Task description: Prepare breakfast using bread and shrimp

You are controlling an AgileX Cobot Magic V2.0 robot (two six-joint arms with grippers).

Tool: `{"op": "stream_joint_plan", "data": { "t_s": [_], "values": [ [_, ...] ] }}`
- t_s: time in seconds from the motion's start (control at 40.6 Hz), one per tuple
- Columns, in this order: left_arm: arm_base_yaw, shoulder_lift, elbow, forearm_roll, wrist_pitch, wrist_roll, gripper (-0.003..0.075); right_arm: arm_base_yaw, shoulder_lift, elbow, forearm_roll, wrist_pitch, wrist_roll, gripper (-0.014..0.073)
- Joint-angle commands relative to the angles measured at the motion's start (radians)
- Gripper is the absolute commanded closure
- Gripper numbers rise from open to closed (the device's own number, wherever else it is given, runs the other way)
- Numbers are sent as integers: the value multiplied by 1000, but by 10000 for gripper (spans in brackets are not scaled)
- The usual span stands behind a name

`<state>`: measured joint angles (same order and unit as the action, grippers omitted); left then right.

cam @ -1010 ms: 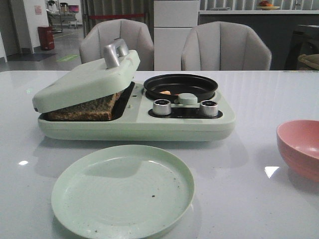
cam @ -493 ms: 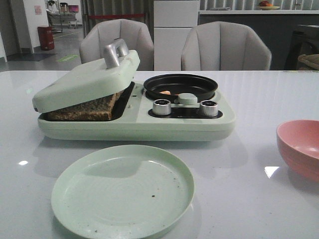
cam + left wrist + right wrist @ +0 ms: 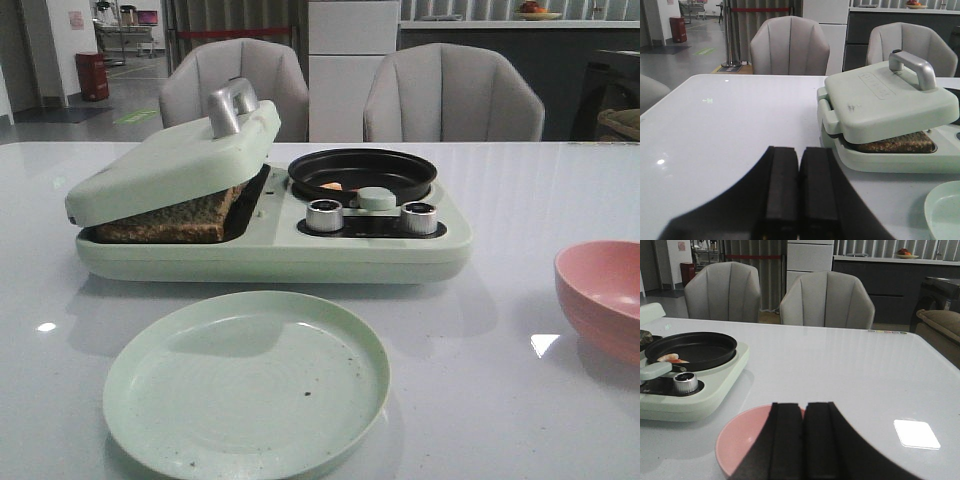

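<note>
The bread (image 3: 170, 220) lies in the left bay of the pale green breakfast maker (image 3: 270, 250), and the hinged lid (image 3: 170, 160) rests tilted on it; its edge also shows under the lid as bread (image 3: 897, 145). The shrimp (image 3: 332, 186) is a small orange-pink piece in the black round pan (image 3: 362, 172), also visible as shrimp (image 3: 671, 359). My left gripper (image 3: 799, 150) is shut and empty, to the left of the appliance. My right gripper (image 3: 804, 405) is shut and empty over the pink bowl (image 3: 745, 440). Neither gripper shows in the front view.
A pale green plate (image 3: 246, 385) lies in front of the appliance. The pink bowl (image 3: 605, 295) sits at the right edge. Two silver knobs (image 3: 324, 215) face the front. Two grey chairs (image 3: 452, 95) stand behind the white table (image 3: 480, 400).
</note>
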<state>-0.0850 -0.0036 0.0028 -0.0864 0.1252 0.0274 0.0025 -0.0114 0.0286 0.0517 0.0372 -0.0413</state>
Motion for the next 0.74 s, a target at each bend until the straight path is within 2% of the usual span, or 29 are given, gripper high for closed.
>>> {"op": "stream_joint_plan", "data": {
  "t_s": [0.0,0.715],
  "values": [
    [-7,-17,30,-1,-89,-5,619,-6,-22,-17,-9,-80,-13,585],
    [-7,-17,30,-1,-89,-5,619,-6,-22,-17,-9,-42,-13,585]
  ]
}}
